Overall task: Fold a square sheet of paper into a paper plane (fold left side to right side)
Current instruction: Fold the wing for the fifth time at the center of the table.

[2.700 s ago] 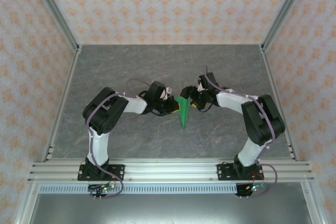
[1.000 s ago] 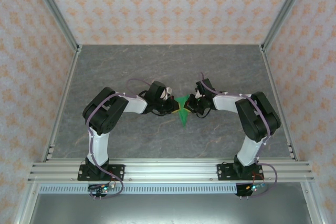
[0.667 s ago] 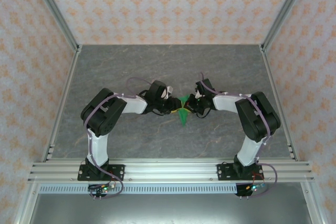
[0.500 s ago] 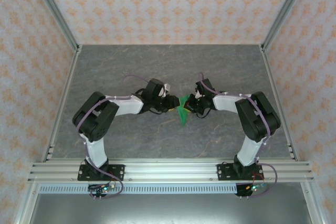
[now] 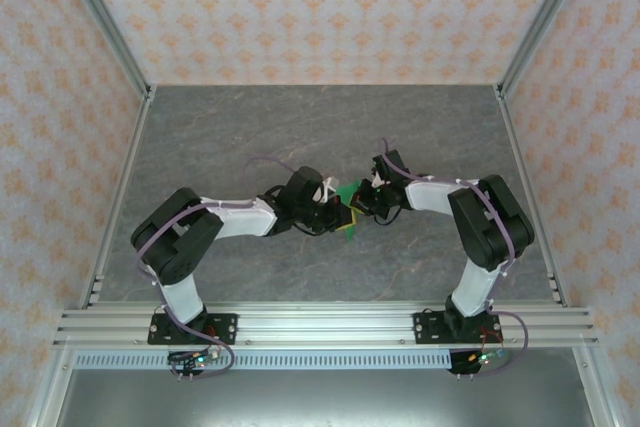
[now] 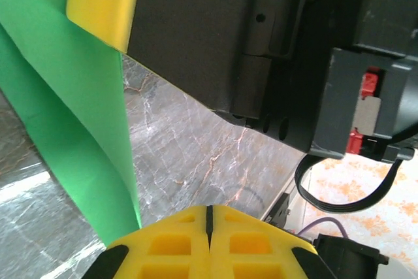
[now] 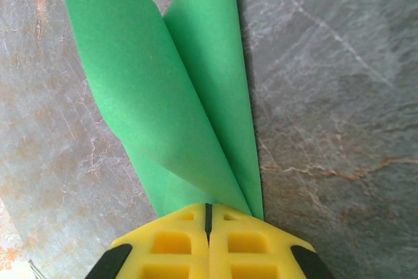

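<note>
- Tabletop [image 5: 250, 137]: grey marble-look slab, patterned walls [image 5: 320, 7] on three sides, aluminium rail [image 5: 320, 325] along the near edge.
- Left arm [image 5: 235, 219]: base at near left, forearm reaching right, wrist ends at table centre.
- Right arm [image 5: 470, 212]: elbow out on the right, forearm running left to the same centre spot. The two wrists sit nose to nose.
- Right gripper [image 7: 209, 217]: yellow fingers clenched flush. The paper plane [image 7: 176, 115] comes out from under the tips, so it's grasping it. In the left wrist view one of its yellow fingertips [image 6: 104, 4] lies against the upper part of the green sheet.
- Left gripper [image 6: 209, 217]: fingers pressed together, seam clean, no gap. The paper's lower end runs in behind the left edge of the tips. It's above the paper, not touching it.
- Paper plane, top view: bright green, at table centre between the two grippers, partly hidden by them. It's narrow and folded lengthwise. The right wrist view has two flaps splayed apart at the free end, tapering in toward the right gripper's fingers.
</note>
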Controlling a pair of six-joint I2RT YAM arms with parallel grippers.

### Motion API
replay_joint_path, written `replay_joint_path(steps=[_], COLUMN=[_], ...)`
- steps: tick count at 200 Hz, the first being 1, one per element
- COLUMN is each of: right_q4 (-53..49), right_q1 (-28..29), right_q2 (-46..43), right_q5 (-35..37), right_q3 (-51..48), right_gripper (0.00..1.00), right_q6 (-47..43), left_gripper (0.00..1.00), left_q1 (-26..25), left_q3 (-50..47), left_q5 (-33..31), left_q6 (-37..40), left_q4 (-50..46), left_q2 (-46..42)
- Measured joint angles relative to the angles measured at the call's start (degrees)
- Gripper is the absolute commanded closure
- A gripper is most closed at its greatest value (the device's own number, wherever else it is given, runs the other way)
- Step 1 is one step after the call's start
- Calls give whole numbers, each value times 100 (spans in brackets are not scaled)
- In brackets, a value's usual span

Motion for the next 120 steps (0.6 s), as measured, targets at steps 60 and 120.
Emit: replay_joint_path(steps=[60, 120], right_q4=[0, 0], right_q1=[0, 0], right_q2=[0, 0], right_q5=[-2, -2], right_q3=[0, 0], right_gripper=[96, 96], right_q6=[2, 0], left_gripper=[97, 98], left_q1=[-103, -105], left_q3=[61, 57], left_q5=[35, 35], left_q6=[-238, -354], left_q4=[219, 302], left_q2=[461, 586])
